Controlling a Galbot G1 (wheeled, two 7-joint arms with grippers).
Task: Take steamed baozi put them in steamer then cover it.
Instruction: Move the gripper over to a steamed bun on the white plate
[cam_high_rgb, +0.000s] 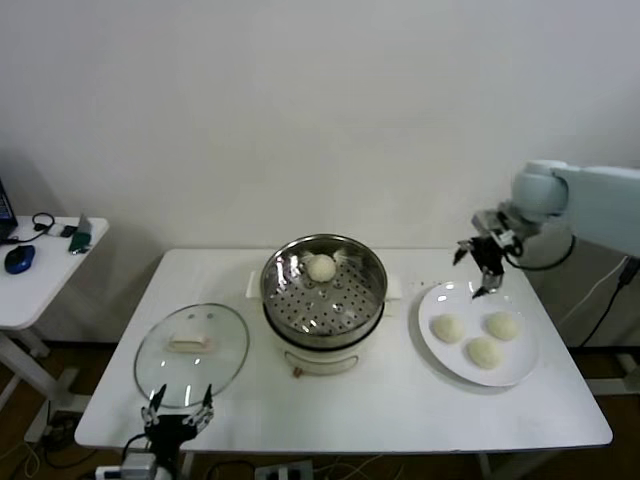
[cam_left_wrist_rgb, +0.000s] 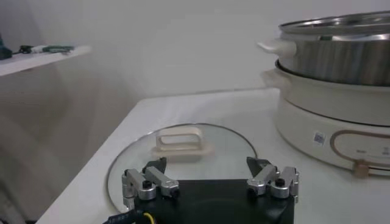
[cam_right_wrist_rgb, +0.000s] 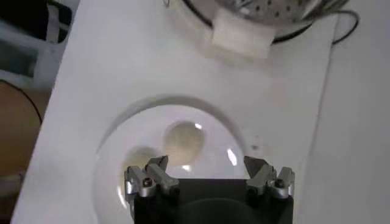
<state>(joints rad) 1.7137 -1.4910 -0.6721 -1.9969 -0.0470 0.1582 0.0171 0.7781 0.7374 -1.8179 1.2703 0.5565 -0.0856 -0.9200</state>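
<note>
Baozi progress: one bun (cam_high_rgb: 321, 267) sits at 12 o'clock inside the steamer (cam_high_rgb: 323, 290); three (cam_high_rgb: 484, 352) remain on the plate (cam_high_rgb: 520, 375). Right gripper (cam_high_rgb: 482, 262), jaws spread and empty, hovers at the plate's 11 o'clock; left gripper (cam_high_rgb: 179, 413), also spread, waits by the unplaced cover (cam_high_rgb: 191, 343).

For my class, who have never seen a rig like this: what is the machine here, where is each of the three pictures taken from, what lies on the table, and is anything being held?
It is a robot with two arms. One picture looks down from its head; the others come from cameras on each wrist. On the white table stands a steel steamer holding one baozi. Three more baozi lie on a white plate. The glass cover lies flat beside the steamer. The right gripper hovers open above the plate; the left gripper waits open by the cover. Neither holds anything.
</note>
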